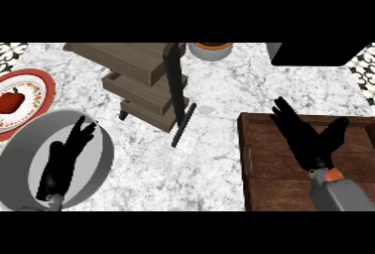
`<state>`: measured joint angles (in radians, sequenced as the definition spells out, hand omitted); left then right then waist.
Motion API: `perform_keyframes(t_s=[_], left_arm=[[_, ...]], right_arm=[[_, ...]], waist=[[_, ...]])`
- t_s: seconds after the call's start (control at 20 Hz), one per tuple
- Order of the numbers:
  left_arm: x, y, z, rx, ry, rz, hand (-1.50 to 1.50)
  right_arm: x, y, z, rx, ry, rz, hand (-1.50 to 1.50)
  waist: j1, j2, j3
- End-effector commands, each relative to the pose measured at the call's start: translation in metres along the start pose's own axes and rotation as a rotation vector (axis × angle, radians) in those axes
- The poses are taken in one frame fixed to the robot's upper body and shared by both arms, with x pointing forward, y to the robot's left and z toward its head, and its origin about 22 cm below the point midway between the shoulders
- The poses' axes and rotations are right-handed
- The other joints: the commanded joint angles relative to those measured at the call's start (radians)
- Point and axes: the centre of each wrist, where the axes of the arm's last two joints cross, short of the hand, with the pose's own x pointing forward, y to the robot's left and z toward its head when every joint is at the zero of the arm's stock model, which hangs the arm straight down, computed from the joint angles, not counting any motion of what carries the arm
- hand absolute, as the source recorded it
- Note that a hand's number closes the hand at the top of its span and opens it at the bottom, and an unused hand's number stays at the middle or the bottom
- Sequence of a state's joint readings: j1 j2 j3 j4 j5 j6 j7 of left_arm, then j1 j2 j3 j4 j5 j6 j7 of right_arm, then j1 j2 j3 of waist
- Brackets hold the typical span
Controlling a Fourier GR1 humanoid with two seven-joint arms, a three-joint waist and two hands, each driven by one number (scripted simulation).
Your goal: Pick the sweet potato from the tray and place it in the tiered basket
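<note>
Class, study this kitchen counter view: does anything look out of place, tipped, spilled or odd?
Nothing looks spilled or tipped. Part of the sweet potato shows on the brown tray; the open right hand over it hides the rest. The tiered basket stands upright, and the left hand hangs over a grey pan.

A white marble counter [219, 149] with grey veins fills the view. At the far edge stands a grey pot [211, 50] with an orange rim, beside a black block [319, 53]. Black-and-white patterned tile [12, 51] shows at both upper corners.
</note>
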<state>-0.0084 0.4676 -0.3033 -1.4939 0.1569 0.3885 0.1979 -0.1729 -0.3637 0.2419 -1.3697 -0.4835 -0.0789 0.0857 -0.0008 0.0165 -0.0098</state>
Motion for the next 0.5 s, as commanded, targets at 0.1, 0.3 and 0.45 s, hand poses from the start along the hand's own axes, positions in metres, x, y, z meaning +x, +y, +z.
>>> perform_keyframes(t_s=[0.1,0.3,0.45], left_arm=[[0.037,0.002,-0.010,-0.045,-0.231,-0.078,0.00],[0.059,0.002,-0.010,-0.090,-0.392,-0.136,0.00],[0.061,0.019,-0.007,-0.123,-0.526,-0.162,0.00]], right_arm=[[0.049,0.047,0.001,0.579,-0.209,0.006,1.50],[0.133,0.021,0.004,0.546,-0.411,0.575,1.50],[0.052,-0.011,0.044,0.547,-0.259,0.210,-1.50]], waist=[[0.005,-0.031,0.013],[-0.054,-0.092,-0.002],[-0.023,-0.022,0.010]])
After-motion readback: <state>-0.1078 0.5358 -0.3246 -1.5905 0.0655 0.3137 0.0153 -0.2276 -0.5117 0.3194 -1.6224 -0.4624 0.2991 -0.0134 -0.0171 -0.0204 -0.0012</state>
